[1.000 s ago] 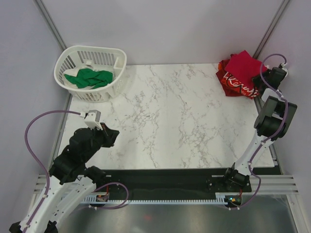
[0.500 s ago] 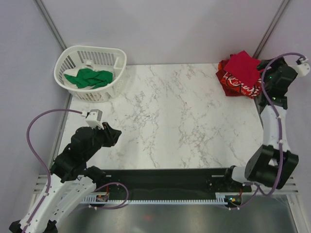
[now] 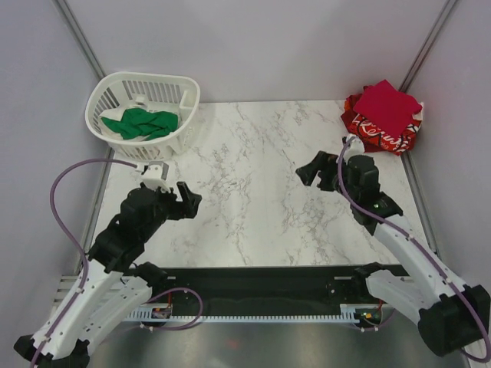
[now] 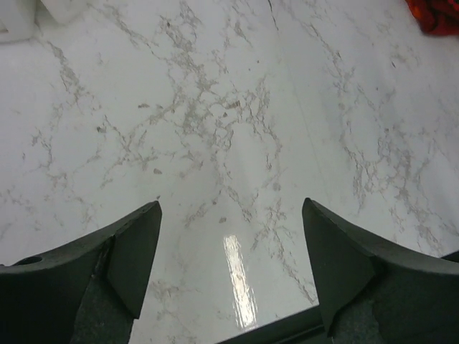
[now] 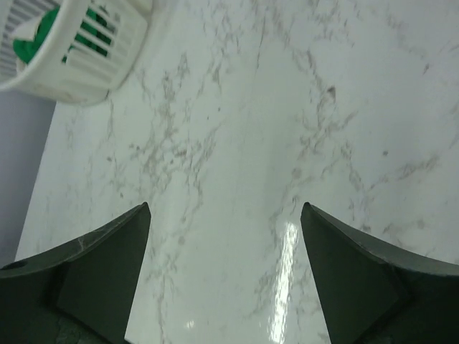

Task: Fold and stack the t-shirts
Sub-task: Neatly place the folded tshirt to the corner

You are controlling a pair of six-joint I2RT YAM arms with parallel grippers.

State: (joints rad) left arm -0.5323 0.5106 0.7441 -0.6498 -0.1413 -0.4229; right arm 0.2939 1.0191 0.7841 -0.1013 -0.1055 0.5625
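"Now, where is the right gripper (image 3: 313,175) hanging?"
"It is hanging over the middle of the tabletop (image 3: 253,153). A moment ago it was up in the far right corner, just beside the shirt pile. Now it is sitting just to the left of that pile."
"Is it holding anything?"
"No. Its fingers are standing wide apart with nothing between them. The left gripper (image 3: 189,201) is spread wide and empty too, and it has crept a little toward the middle."
"Are the shirts moving?"
"No. The crimson tee (image 3: 390,103) is still lying on top of the red-and-white tee (image 3: 368,132) in that far right corner. The green tee (image 3: 142,123) is still lying bunched up in the white basket (image 3: 115,83) at the far left corner."
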